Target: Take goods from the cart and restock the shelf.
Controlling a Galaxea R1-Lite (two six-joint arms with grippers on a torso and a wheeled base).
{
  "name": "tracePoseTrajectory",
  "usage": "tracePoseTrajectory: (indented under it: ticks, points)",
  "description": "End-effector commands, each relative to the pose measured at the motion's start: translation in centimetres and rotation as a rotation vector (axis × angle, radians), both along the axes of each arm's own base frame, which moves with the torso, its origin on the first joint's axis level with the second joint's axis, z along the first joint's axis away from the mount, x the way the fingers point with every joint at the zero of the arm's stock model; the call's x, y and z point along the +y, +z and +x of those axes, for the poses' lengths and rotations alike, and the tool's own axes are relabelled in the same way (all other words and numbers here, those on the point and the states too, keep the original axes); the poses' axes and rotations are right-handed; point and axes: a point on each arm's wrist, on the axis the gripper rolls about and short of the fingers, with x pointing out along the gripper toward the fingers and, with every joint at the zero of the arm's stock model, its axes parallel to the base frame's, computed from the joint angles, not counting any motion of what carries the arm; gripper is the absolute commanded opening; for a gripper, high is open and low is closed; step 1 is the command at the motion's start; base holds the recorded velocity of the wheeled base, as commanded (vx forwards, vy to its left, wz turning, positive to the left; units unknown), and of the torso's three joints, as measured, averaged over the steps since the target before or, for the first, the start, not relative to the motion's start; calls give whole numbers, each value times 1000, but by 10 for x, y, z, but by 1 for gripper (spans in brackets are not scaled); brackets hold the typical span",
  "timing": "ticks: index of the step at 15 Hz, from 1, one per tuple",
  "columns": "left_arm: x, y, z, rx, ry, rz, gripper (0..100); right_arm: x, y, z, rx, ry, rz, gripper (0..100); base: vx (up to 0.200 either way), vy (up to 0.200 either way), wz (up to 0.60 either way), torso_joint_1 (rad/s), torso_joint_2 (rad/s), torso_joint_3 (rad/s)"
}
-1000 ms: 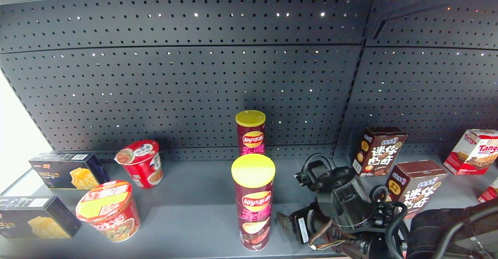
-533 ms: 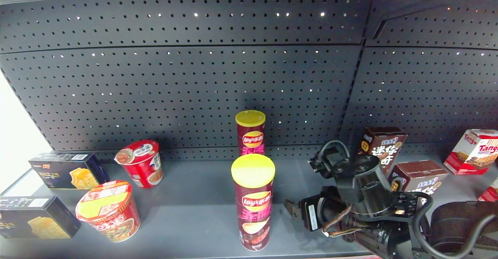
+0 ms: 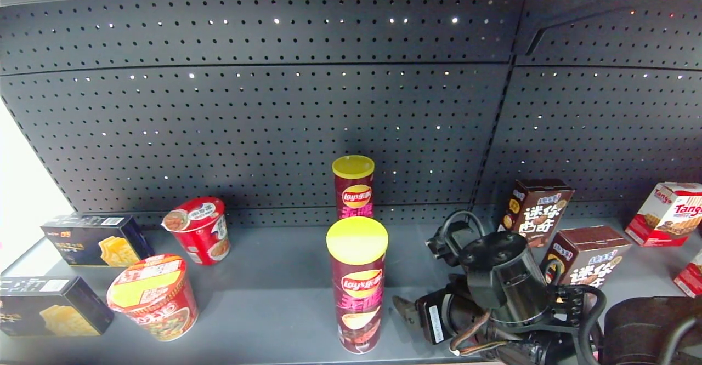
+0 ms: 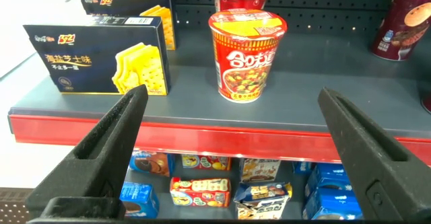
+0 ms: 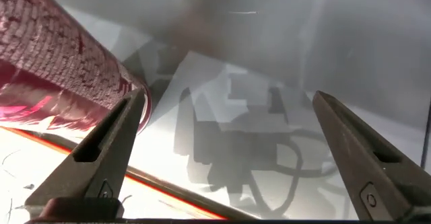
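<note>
Two maroon chip cans with yellow lids stand upright mid-shelf, the front can (image 3: pixel 357 283) ahead of the rear can (image 3: pixel 354 187). My right gripper (image 3: pixel 405 306) sits low on the shelf just right of the front can, open and holding nothing. In the right wrist view the right gripper (image 5: pixel 229 99) spreads wide over bare shelf, with the front can (image 5: pixel 60 69) just outside one finger. My left gripper (image 4: pixel 232 96) is open and empty, in front of the shelf's red front edge (image 4: pixel 202 140), facing a noodle cup (image 4: pixel 247 52).
On the grey shelf (image 3: pixel 274 288) the left part holds two noodle cups (image 3: pixel 153 296) (image 3: pixel 198 231) and two dark cracker boxes (image 3: pixel 52 304) (image 3: pixel 98 239). Brown boxes (image 3: pixel 535 209) (image 3: pixel 584 261) and a red-white box (image 3: pixel 666 214) stand to the right. Bare shelf lies between cups and cans.
My right arm swung up and to the right, then came back left and down a little beside the front can. The cans and the other goods stayed put.
</note>
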Motion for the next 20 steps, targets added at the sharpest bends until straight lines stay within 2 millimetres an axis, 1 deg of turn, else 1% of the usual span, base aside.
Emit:
tracePoseTrajectory:
  ticks: [1,3,5,6,7,9,10,11,12,13,15,16,18,19,20]
  points:
    - [0,0,0,2,1,0,100,0,0,0,-1,-1,0,100,0,0,0,0,0,0]
    - [0,0,0,2,1,0,100,-4,8,0,-17,-8,16,100,0,0,0,0,0,0]
    - [0,0,0,2,1,0,100,-12,25,-4,-54,-10,55,100,0,0,0,0,0,0]
    - [0,0,0,2,1,0,100,-21,40,-11,-80,-5,92,100,0,0,0,0,0,0]
    - [0,0,0,2,1,0,100,-32,50,-20,-94,4,115,100,0,0,0,0,0,0]
    - [0,0,0,2,1,0,100,-60,73,-44,-140,59,170,100,0,0,0,0,0,0]
    - [0,0,0,2,1,0,100,-72,80,-52,-157,69,193,100,0,0,0,0,0,0]
    - [0,0,0,2,1,0,100,-92,90,-67,-200,79,218,100,0,0,0,0,0,0]
    - [0,0,0,2,1,0,100,-99,93,-72,-220,76,224,100,0,0,0,0,0,0]
    - [0,0,0,2,1,0,100,-127,98,-87,-297,47,227,100,0,0,0,0,0,0]
    - [0,0,0,2,1,0,100,-156,102,-105,-369,23,269,100,0,0,0,0,0,0]
    - [0,0,0,2,1,0,100,-172,98,-113,-406,-3,269,100,0,0,0,0,0,0]
    - [0,0,0,2,1,0,100,-200,81,-133,-492,-45,207,100,0,0,0,0,0,0]
    - [0,0,0,2,1,0,100,-207,73,-141,-510,-55,203,100,0,0,0,0,0,0]
    - [0,0,0,2,1,0,100,-213,59,-152,-524,-83,198,100,0,0,0,0,0,0]
